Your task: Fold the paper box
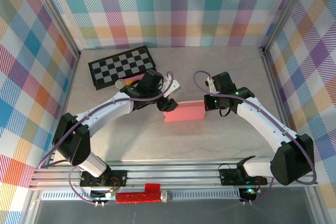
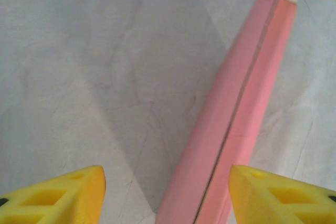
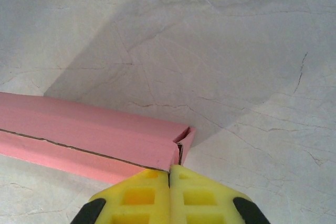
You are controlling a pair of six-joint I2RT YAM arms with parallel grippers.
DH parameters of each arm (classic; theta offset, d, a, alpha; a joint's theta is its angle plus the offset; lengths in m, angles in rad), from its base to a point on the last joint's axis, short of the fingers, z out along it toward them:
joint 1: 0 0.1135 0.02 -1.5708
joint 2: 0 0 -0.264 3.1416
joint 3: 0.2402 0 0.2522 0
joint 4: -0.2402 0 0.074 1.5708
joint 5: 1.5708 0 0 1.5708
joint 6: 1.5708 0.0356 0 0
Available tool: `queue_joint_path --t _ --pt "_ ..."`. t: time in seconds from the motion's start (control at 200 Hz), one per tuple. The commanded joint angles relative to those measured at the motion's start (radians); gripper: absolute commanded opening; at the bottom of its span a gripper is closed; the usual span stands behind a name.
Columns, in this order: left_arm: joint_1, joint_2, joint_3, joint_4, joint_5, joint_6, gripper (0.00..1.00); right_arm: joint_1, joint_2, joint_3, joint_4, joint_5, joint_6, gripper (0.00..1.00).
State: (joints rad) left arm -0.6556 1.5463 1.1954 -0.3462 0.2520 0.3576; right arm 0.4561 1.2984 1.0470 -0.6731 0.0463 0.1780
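Salmon-pink paper box [image 1: 184, 113], closed into a long narrow form with a seam along it, lay mid-table [image 1: 220, 72] between both grippers, apart from the checkered board [image 1: 122, 65]. Left gripper [image 2: 168, 198] stood with yellow fingers [image 2: 58, 198] spread wide, the box's end between them. Right gripper [image 3: 169, 174] had its fingers pressed together, tips touching the opposite end corner.

The paper box [image 1: 184, 113] lies on the surface [image 1: 220, 72] between my left jaws and my right jaws; the checkered board [image 1: 122, 66] lies behind it, leftward.
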Motion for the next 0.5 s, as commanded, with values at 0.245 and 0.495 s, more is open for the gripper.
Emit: queue_joint_path --t 0.245,0.495 --pt "0.017 -0.144 0.053 -0.287 -0.182 -0.443 0.31 0.022 -0.001 -0.012 -0.035 0.022 0.033 0.0" --pt "-0.008 -0.106 0.13 -0.496 -0.153 -0.496 0.26 0.024 0.001 -0.003 -0.047 0.021 0.034 0.0"
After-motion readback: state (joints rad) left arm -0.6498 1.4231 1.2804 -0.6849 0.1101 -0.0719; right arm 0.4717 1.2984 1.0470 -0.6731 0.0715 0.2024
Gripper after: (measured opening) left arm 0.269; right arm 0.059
